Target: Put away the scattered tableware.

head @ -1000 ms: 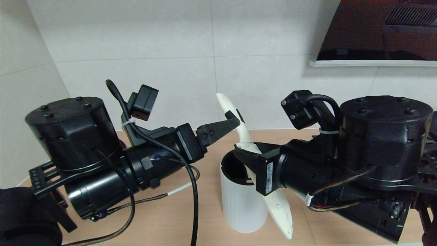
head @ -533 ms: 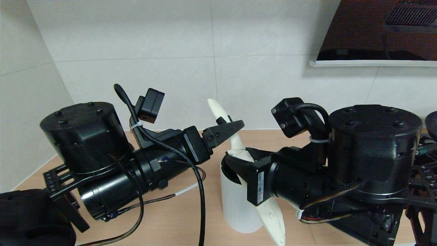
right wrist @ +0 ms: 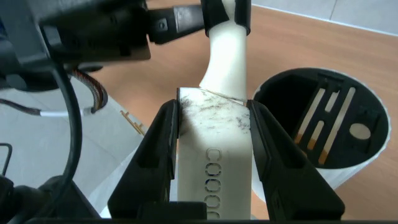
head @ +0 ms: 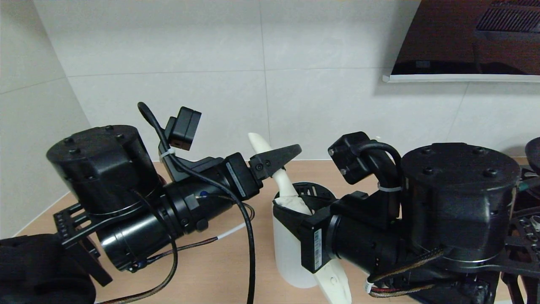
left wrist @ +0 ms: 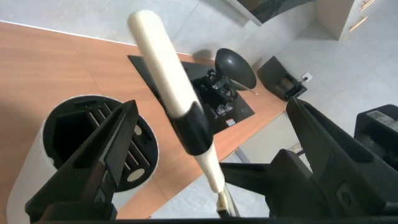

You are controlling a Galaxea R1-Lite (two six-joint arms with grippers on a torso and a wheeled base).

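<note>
**A:** Head view first. What's the landmark?

**B:** The white ribbed cylindrical holder [head: 289, 257] with a black slotted insert, standing on the wooden counter [head: 211, 270].

**A:** And the task's thing?

**B:** A cream-white plastic spatula [head: 282, 181]. The right gripper [head: 295, 207] is clamped on its broad part, just above the holder's near rim. The long axis is steeply tilted. The handle rises above the holder and leans past its left side, and the blade hangs down outside its front wall.

**A:** Left gripper [head: 278, 159]?

**B:** Above the holder's left rim, level with the upper handle. One finger crosses in front of the handle.

**A:** Left wrist view.

**B:** The left gripper's jaws are spread wide and hold nothing. There is one finger on either side of the handle, and neither seems to touch it. A black band [left wrist: 189, 124] on the handle sits about between them. The holder's mouth lies just below and to one side.

**A:** Right wrist view.

**B:** The right gripper's fingers are pressed onto both edges of the broad, scuffed part. The holder's open mouth is just beside it. The left gripper is at the far end of the handle, above the holder.

**A:** What does the next move turn on?

**B:** My reading is that it's a handover. The handle already runs between the left gripper's jaws, so the left arm is the nearer one. It only needs to close across the handle near the band. The blade is outside the holder and needs bringing over the mouth.
</note>
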